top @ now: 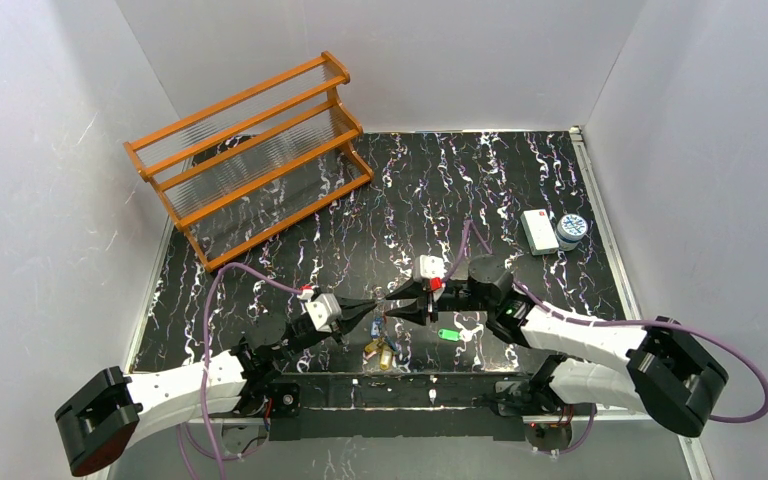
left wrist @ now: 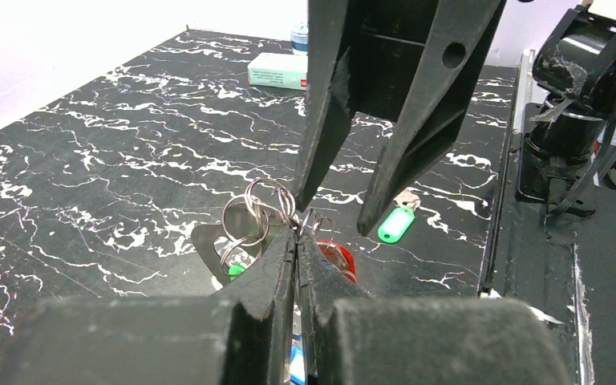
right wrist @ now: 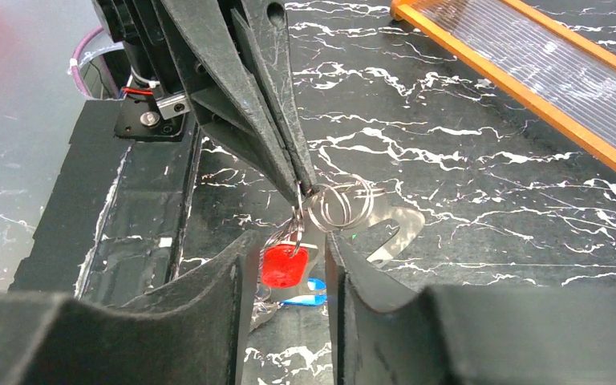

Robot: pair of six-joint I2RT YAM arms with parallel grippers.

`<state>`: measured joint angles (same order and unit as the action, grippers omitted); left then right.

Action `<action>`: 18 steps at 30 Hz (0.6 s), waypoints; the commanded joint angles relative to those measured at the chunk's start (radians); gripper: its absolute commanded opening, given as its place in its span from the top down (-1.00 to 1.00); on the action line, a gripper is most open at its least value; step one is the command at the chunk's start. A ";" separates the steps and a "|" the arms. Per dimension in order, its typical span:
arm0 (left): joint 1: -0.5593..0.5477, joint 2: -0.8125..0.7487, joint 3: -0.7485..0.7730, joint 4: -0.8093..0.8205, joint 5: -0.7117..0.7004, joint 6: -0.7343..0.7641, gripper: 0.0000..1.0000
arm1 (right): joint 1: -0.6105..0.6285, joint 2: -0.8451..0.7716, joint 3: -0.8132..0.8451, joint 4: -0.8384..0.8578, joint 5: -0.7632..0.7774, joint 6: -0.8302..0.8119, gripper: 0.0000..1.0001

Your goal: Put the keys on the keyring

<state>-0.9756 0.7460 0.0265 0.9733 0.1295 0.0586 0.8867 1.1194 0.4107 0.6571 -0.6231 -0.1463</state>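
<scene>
My left gripper [left wrist: 298, 228] is shut on a bunch of thin wire rings [left wrist: 261, 210], held well above the table. From the bunch hang a red-tagged key [right wrist: 283, 265] and the flat pale grey keyring [right wrist: 397, 228]. A blue tag [right wrist: 309, 293] shows below them. My right gripper [right wrist: 289, 249] is open, facing the left one, with its fingers either side of the red tag and apart from it. In the top view the two grippers meet tip to tip, left [top: 365, 318] and right [top: 400, 305], with yellow-tagged keys [top: 385, 352] under them. A green-tagged key [top: 448, 335] lies loose on the table to the right.
An orange wooden rack [top: 255, 150] stands at the back left. A white rectangular box [top: 537, 230] and a small blue-lidded jar [top: 571, 230] sit at the back right. The black mounting bar [top: 400, 390] of the arm bases runs along the near edge.
</scene>
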 commanded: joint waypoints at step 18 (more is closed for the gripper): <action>-0.002 -0.008 -0.007 0.079 0.027 -0.019 1.00 | 0.001 0.075 0.043 0.188 -0.098 0.040 0.47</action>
<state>-0.9756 0.7490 0.0265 0.9882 0.1509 0.0437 0.8867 1.1831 0.4160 0.7578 -0.6853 -0.1249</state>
